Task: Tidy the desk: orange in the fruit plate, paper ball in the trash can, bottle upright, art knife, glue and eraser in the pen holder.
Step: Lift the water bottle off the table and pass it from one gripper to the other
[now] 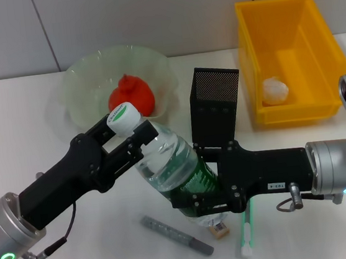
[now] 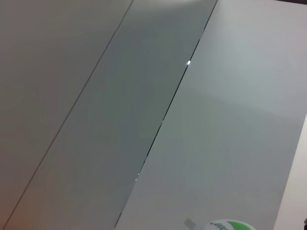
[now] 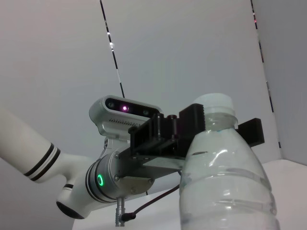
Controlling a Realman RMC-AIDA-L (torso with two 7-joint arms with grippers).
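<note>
A clear water bottle (image 1: 171, 167) with a green label and white cap (image 1: 123, 116) is held tilted above the white table, cap toward the far left. My left gripper (image 1: 129, 136) is shut on its neck. My right gripper (image 1: 200, 196) is shut on its lower body. In the right wrist view the bottle (image 3: 225, 182) fills the foreground, with the left gripper (image 3: 194, 127) at its neck. The cap's edge (image 2: 225, 225) shows in the left wrist view. A grey art knife (image 1: 176, 235), a small eraser (image 1: 219, 229) and a green-white glue stick (image 1: 246, 230) lie on the table below.
A black mesh pen holder (image 1: 214, 100) stands just behind the bottle. A pale green fruit plate (image 1: 86, 83) at the back left holds the orange (image 1: 130, 97). A yellow bin (image 1: 284, 10) at the back right holds the paper ball (image 1: 275, 90).
</note>
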